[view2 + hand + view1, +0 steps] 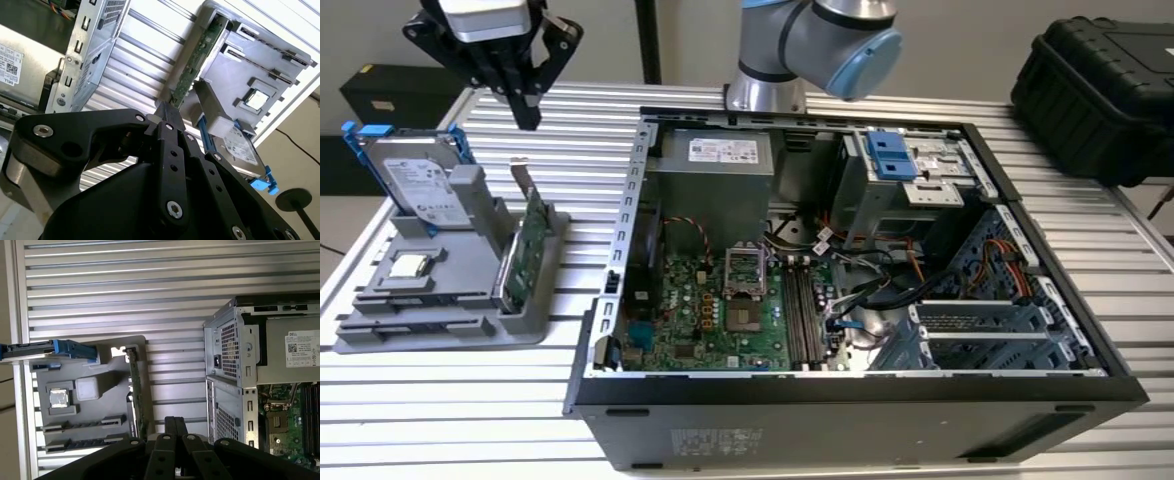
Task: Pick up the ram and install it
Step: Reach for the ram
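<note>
One end effector [527,112], clenched on nothing, hovers above the grey holder [447,335] by the worktop's [587,130] edge on the exterior view's left. The ram [82,422] seems slotted there. This looks like the approach step; grasping calls for opening and aligning lengthwise.

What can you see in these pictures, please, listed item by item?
Table: one, silver slatted, under everything.
Computer case: one, black, open, centre.
Motherboard: one, green, inside the computer case.
Holder: one, grey, exterior view's left.
Hard drive: one, silver in blue frame, upright in holder.
Circuit card: one, green, on edge in holder.
Processor chip: one, silver, in holder.
Carry case: one, black, exterior view's right.
Arm: one, grey and blue, beyond the computer case.
Hand: one, black, shut, above the holder.
</note>
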`<control>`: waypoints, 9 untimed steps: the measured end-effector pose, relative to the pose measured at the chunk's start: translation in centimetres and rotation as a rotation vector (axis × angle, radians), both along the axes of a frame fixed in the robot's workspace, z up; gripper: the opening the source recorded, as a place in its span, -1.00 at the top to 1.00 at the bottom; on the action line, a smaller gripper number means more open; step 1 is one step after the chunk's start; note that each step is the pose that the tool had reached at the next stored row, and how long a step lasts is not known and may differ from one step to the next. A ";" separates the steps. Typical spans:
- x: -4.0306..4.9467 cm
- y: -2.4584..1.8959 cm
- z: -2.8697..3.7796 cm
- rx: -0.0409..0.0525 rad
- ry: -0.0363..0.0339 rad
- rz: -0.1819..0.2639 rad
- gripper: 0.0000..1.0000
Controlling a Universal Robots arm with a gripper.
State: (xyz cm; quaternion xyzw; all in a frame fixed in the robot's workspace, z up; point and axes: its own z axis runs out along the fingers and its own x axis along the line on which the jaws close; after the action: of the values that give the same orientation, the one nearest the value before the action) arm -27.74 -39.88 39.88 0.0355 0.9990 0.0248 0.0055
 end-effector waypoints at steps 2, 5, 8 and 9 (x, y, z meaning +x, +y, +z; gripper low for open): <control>-0.20 0.00 0.00 -0.0001 0.0005 0.000 1.00; -0.49 0.00 -0.02 -0.0001 0.0011 0.000 1.00; -0.74 0.00 -0.03 -0.0001 0.0019 0.000 1.00; -0.83 0.00 -0.04 -0.0001 0.0021 0.000 1.00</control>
State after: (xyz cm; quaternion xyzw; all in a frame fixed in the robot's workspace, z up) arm -28.56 -39.88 39.84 0.0355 0.9991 0.0247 0.0045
